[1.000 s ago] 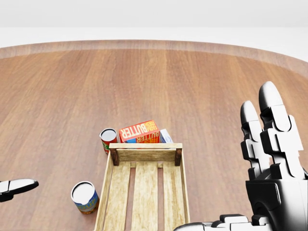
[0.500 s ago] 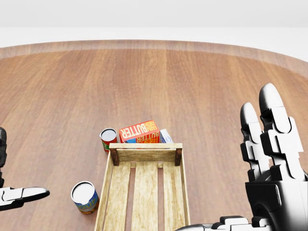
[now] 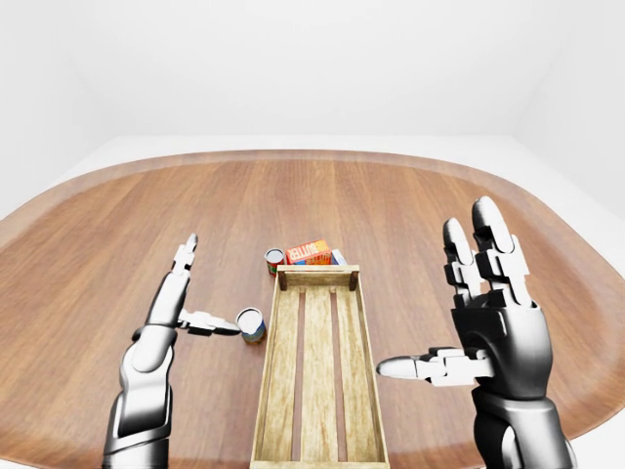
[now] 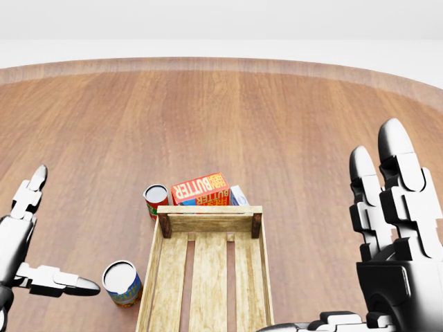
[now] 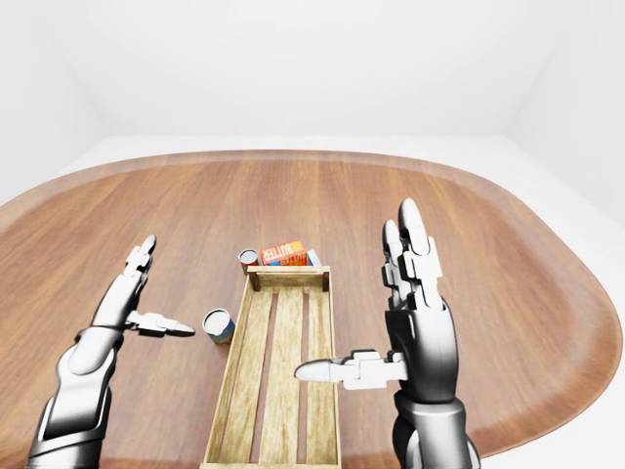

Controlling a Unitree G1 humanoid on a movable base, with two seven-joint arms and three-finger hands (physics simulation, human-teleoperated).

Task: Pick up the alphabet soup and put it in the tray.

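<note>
On the left of the head view, the left hand (image 4: 21, 249) stands splayed just beside the blue can (image 4: 122, 283), gripping nothing; which can is the soup I cannot tell, as the labels are too small. A red can (image 4: 156, 200) and butter box (image 4: 201, 189) sit above the tray (image 4: 208, 218), whose bottom is cropped. Reaching seems underway; next, closing round a can. At right, the right hand (image 4: 391, 242) hangs wide open, partly cut off
</note>
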